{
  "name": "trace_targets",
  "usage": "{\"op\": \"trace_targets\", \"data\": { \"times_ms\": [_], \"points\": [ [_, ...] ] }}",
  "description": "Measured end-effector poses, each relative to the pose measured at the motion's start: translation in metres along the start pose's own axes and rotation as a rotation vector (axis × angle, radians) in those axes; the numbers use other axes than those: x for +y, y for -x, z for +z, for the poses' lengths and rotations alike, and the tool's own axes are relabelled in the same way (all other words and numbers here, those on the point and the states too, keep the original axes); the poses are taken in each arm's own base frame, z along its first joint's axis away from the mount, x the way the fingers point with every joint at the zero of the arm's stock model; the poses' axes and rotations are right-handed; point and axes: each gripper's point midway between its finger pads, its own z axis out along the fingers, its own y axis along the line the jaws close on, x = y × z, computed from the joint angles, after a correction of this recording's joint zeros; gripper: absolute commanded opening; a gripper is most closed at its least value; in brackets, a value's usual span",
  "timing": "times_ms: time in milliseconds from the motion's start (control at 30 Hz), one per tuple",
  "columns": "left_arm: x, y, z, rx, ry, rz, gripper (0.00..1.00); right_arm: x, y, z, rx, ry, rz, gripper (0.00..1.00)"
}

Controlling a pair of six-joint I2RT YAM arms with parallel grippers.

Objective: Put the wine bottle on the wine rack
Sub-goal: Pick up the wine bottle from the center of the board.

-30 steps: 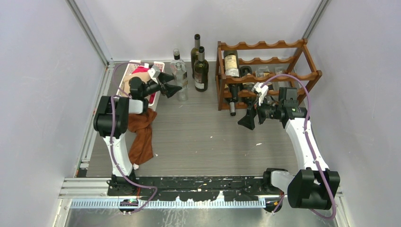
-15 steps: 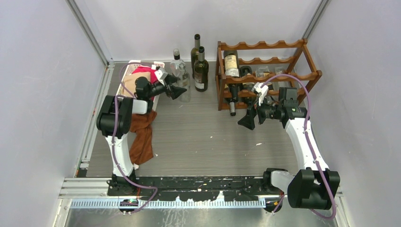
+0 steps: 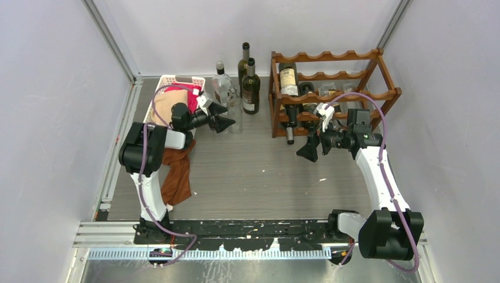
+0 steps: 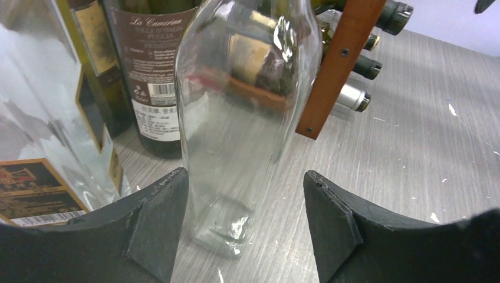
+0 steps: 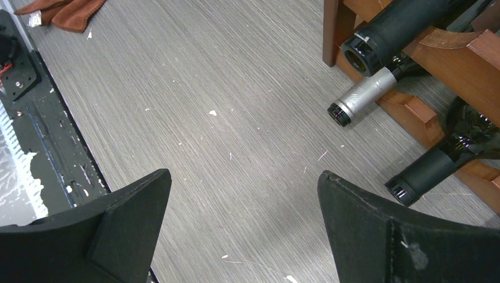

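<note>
A slim clear glass bottle (image 4: 236, 118) stands upright on the table between the fingers of my left gripper (image 4: 246, 183). The jaws are open around its lower body, with a gap on the right side. In the top view this bottle (image 3: 234, 108) is just left of the reddish-brown wine rack (image 3: 324, 57), and my left gripper (image 3: 227, 124) is at its base. Two dark wine bottles (image 3: 250, 88) and a larger clear bottle (image 3: 221, 81) stand behind it. My right gripper (image 3: 309, 151) is open and empty in front of the rack, above bare table (image 5: 244, 177).
The rack holds several lying bottles, necks pointing out (image 5: 359, 103); its post (image 4: 336, 65) is close to the right of the clear bottle. A white basket (image 3: 168, 79) with cloth stands at the back left. A brown cloth (image 3: 177, 171) lies beside the left arm.
My left gripper has moved slightly toward the front of the table, still at the slim clear bottle. The right arm has not moved.
</note>
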Motion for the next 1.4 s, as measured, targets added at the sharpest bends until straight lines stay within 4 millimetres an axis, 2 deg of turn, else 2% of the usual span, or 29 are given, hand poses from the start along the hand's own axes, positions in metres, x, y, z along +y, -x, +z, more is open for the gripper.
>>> {"op": "trace_targets", "data": {
  "times_ms": [200,300,400,700,867,1133,1400],
  "points": [
    [-0.021,0.007,0.000,-0.003,-0.032,0.006,0.65,0.000,0.000,0.000,0.001,0.000,-0.002,1.00],
    [-0.033,0.007,-0.003,0.001,-0.029,0.001,0.67,0.000,0.000,0.000,0.001,0.001,-0.002,1.00],
    [-0.040,0.008,-0.007,0.003,-0.012,0.007,0.74,-0.001,-0.001,0.001,0.003,0.002,0.000,1.00],
    [-0.019,0.008,-0.011,0.063,0.070,0.037,0.86,-0.001,-0.001,0.001,0.005,0.003,-0.005,1.00],
    [-0.006,0.018,-0.001,0.048,0.033,0.104,0.86,-0.002,-0.002,0.001,0.005,0.003,-0.014,1.00],
    [-0.005,-0.004,0.011,0.042,-0.072,0.091,0.82,-0.002,-0.005,0.003,0.014,0.008,-0.004,1.00],
    [-0.003,-0.002,0.030,0.002,-0.137,0.094,0.82,-0.002,-0.006,0.003,0.018,0.010,0.001,1.00]
  ]
}}
